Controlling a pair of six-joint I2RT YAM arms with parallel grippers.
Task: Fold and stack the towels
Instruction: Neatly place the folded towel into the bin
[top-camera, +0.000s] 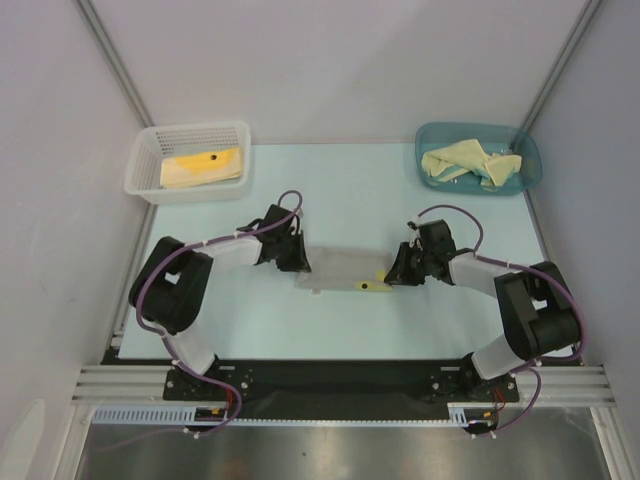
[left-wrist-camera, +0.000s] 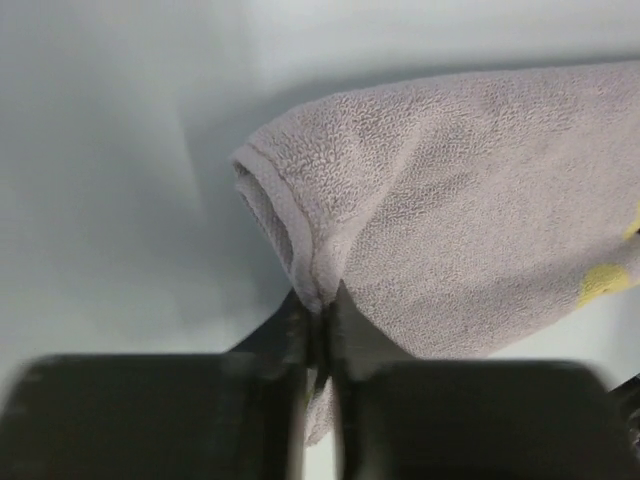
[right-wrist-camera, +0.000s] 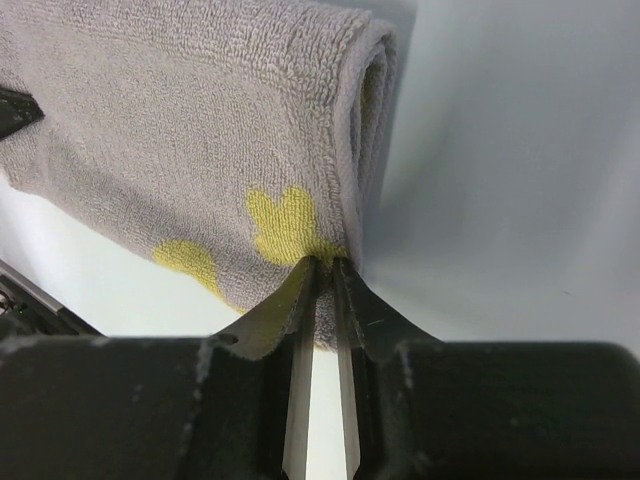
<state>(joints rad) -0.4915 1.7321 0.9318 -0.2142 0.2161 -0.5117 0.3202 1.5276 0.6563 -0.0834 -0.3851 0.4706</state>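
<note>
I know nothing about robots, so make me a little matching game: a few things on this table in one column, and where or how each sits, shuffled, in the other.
Things:
1. grey towel
2. bright yellow towel
3. pale yellow towels

Places and states:
a. crumpled in the teal bin, far right
b. pinched at opposite ends by the left gripper and the right gripper
c. lying folded in the white mesh basket, far left

Pairs: 1-b, 2-c, 3-a

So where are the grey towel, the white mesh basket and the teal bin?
grey towel (top-camera: 338, 268), top view, middle of its flat cloth.
white mesh basket (top-camera: 195, 126), top view, on its far rim.
teal bin (top-camera: 470, 125), top view, on its far rim.
</note>
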